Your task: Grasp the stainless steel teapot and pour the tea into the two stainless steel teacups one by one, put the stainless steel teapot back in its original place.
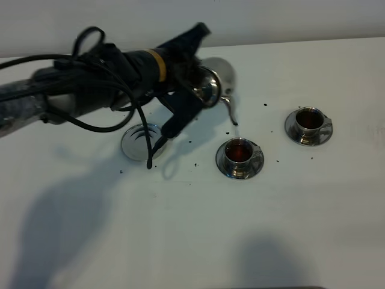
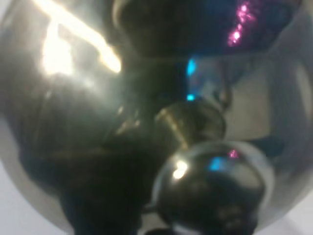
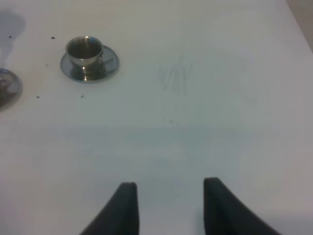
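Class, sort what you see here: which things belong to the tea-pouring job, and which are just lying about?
Job: teapot, held by left gripper; near cup; far cup; empty saucer.
Lying about: dark specks on table; idle right gripper.

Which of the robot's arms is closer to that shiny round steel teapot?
Left. The left gripper holds the shiny round steel teapot aloft; the right gripper hovers over bare table, away from it.
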Robot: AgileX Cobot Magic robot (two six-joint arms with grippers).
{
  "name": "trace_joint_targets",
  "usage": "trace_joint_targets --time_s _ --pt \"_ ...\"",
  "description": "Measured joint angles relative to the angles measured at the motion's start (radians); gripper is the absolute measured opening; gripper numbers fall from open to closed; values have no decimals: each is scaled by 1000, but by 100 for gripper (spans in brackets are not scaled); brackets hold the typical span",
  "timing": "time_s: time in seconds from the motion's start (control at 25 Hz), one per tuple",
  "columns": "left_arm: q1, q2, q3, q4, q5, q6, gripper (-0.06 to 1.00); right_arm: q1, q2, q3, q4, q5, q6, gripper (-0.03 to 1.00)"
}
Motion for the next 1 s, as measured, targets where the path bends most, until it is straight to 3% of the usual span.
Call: trace_joint_targets --time_s 0.2,0.36,0.52,0.68,0.84,1.0 --pt "-8 -30 0 -84 264 -220 22 0 0 0 0 0 0 31" --pt "-40 -58 0 -267 439 -330 22 0 0 0 0 0 0 31" --pt "-52 -91 0 -488 598 -372 22 0 0 0 0 0 0 31" --pt "-54 -123 0 -638 747 -428 22 0 0 0 0 0 0 31" --pt "-58 -138 0 -668 860 -609 22 0 0 0 0 0 0 31" --pt "-58 -138 0 -670 906 -800 22 0 0 0 0 0 0 31"
